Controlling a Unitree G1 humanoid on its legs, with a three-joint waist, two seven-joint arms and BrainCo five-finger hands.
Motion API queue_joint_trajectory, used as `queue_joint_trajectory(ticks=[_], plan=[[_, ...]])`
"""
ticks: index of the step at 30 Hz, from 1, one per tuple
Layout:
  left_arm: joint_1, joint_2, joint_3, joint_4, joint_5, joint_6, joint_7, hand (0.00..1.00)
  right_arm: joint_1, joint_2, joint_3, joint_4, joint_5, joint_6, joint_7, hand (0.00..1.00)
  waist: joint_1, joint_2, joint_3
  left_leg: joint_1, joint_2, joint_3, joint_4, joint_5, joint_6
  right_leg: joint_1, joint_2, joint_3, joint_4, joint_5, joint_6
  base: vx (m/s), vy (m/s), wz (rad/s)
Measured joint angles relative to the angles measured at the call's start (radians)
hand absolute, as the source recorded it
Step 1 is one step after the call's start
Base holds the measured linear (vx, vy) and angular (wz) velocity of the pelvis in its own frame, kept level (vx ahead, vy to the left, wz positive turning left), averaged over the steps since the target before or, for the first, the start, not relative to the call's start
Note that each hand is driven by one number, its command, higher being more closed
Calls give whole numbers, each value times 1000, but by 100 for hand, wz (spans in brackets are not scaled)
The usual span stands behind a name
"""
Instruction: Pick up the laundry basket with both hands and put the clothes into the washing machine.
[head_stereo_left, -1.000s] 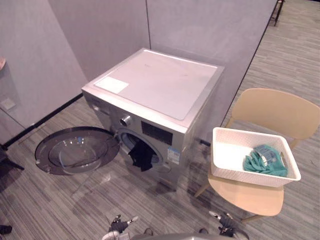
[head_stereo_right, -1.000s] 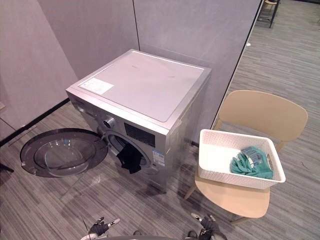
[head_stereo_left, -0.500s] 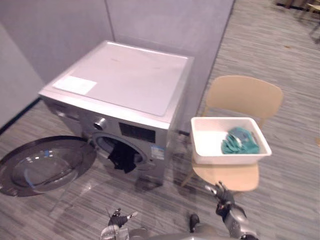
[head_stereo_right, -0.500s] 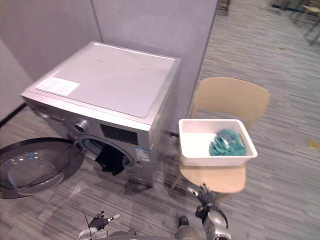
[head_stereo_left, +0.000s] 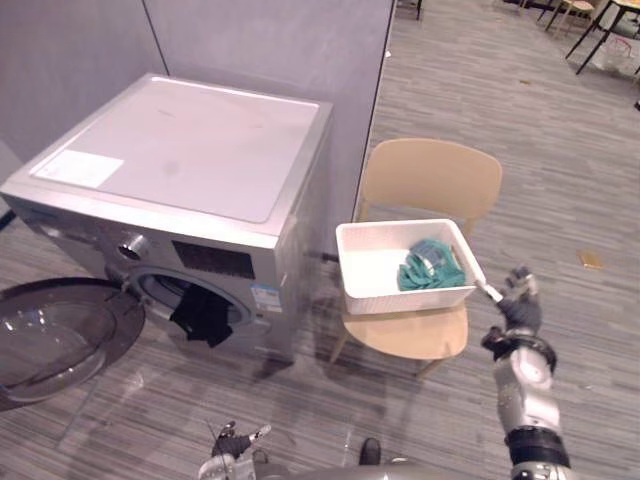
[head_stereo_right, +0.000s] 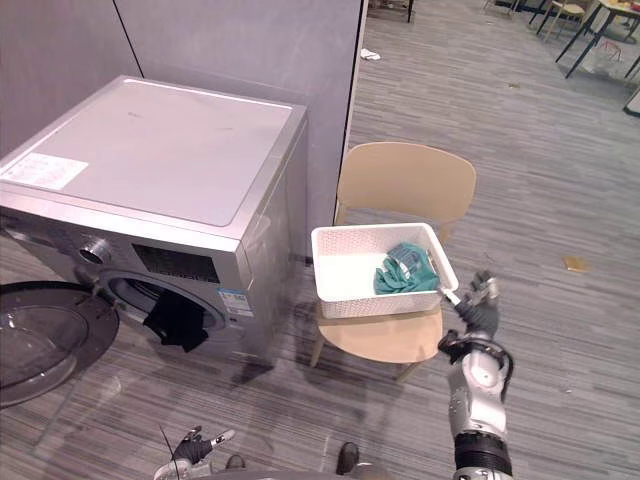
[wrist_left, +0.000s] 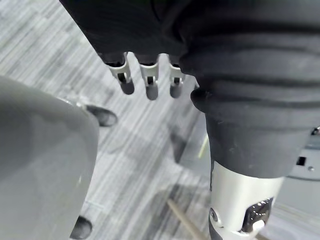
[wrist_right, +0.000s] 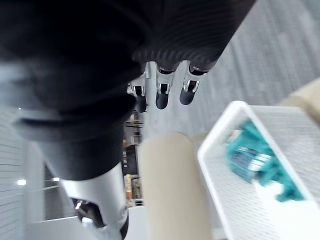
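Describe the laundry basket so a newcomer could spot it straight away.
Beside the silver washing machine, on the side away from its open door, stands a tan chair. On its seat sits the laundry basket, a white rectangular tub with perforated walls. Teal clothes bunched at its end farthest from the machine set it apart.

At 8 o'clock the door (head_stereo_left: 50, 340) is cut off; a dark garment (head_stereo_left: 203, 315) hangs partly hidden inside the washing machine (head_stereo_left: 190, 150).
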Motion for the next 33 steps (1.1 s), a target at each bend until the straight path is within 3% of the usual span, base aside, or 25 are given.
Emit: queue_joint_trajectory(ticks=[4, 8, 11, 20, 26, 30, 33], plan=[[12, -1, 5, -3, 1, 0, 3, 0, -4, -42, -37, -36, -7, -35, -43, 0, 0, 5, -9, -6, -4, -38, -26, 24, -13, 30, 3, -37, -51, 17, -7, 48, -25, 30], [29, -19, -8, -28, 6, 5, -4, 0, -11, -115, -35, -100, -183, 0, -25, 0, 4, 45, -28, -39, -35, -72, -31, 32, -3, 39, -15, -75, -99, 39, 10, 67, 27, 30], [39, -20, -60, -43, 6, 4, -9, 0, -71, -166, -34, -47, -193, 14, -29, 0, 3, 64, -21, -64, -68, -98, -33, 41, 10, 35, -44, -105, -114, 52, 24, 44, 49, 29], [17, -19, -112, -116, -30, -26, -26, 0, -522, -430, 68, 421, -312, 117, -38, 0, 6, 82, 134, -158, -134, -72, -28, 76, 48, -76, -110, -70, -114, 120, 47, -88, 65, -7], [-5, -21, -113, -133, -86, -44, -27, 0, -736, -555, 205, 543, -459, 174, 10, 0, 6, 85, 213, -200, -139, -46, -22, 85, 59, -146, -127, -41, -87, 136, 51, -86, 28, -13], [-28, -27, -124, -153, -126, -45, -26, 0, -825, -575, 248, 562, -497, 174, 32, 0, 9, 84, 255, -233, -134, -39, -20, 96, 57, -201, -131, -31, -49, 136, 51, -46, 7, -8], [-34, -37, -133, -170, -145, -45, -25, 0, -840, -574, 301, 572, -503, 174, 50, 0, 28, 83, 269, -246, -132, -25, -20, 99, 58, -242, -134, -27, -8, 127, 46, -12, 0, -9]])
